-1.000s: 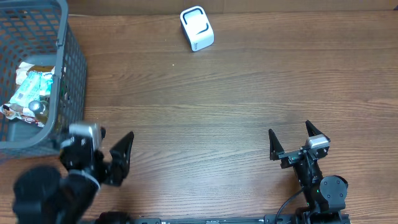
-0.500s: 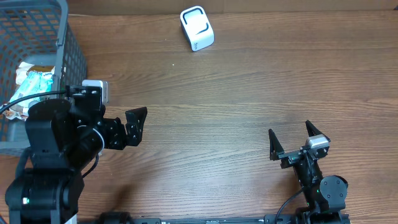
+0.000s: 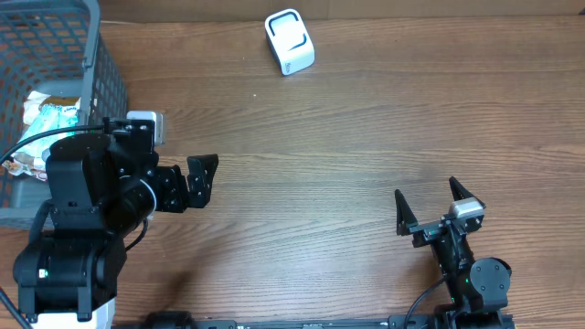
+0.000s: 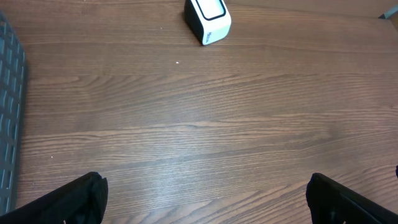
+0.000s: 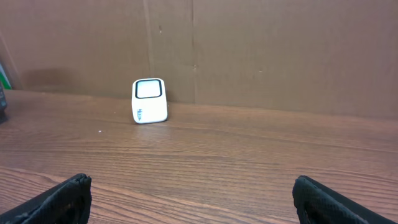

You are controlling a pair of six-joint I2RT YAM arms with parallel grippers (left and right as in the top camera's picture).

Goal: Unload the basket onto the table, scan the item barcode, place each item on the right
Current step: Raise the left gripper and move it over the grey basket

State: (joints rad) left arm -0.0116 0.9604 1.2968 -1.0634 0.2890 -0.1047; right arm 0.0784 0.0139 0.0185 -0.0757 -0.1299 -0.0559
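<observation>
A white barcode scanner (image 3: 290,41) stands at the back middle of the wooden table; it also shows in the left wrist view (image 4: 208,20) and in the right wrist view (image 5: 150,101). Packaged items (image 3: 47,128) lie in the grey basket (image 3: 102,87) at the far left. My left gripper (image 3: 196,181) hovers just right of the basket, open and empty, its fingers wide apart over bare wood (image 4: 205,205). Near the front right, my right gripper (image 3: 430,212) is open and empty too (image 5: 198,202), facing the scanner from far off.
The basket's grey mesh wall (image 4: 9,118) fills the left edge of the left wrist view. A brown cardboard wall (image 5: 249,50) stands behind the table's far edge.
The left arm has moved a little further from the table's front edge, beside the basket, pointing right, and its jaws have spread wide. The right arm has stayed still.
</observation>
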